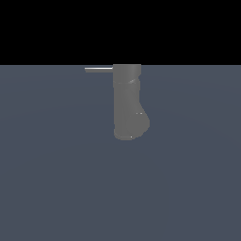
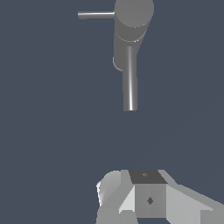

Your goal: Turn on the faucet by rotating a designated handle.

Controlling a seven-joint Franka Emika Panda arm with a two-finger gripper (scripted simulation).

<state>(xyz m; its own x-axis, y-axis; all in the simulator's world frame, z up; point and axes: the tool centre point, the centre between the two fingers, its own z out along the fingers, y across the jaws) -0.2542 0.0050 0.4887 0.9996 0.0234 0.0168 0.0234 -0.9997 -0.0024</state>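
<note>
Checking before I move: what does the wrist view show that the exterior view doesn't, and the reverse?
Wrist view only: the tool, apart from the faucet with bare floor between, and a second, longer rod running from the faucet body toward the tool. Whether the tool is open I cannot tell.

Exterior view only: the faucet's full side profile, upright, bulging wider at its lower end. No arm appears there.

Both: the grey faucet body and the thin handle jutting sideways near its top, untouched.

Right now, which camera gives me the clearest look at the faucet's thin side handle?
The exterior view: the handle juts in clean profile from the faucet top toward that view's left. The wrist view also shows the handle, seen from above, near the frame's edge, with a second thicker rod that could confuse.
</note>
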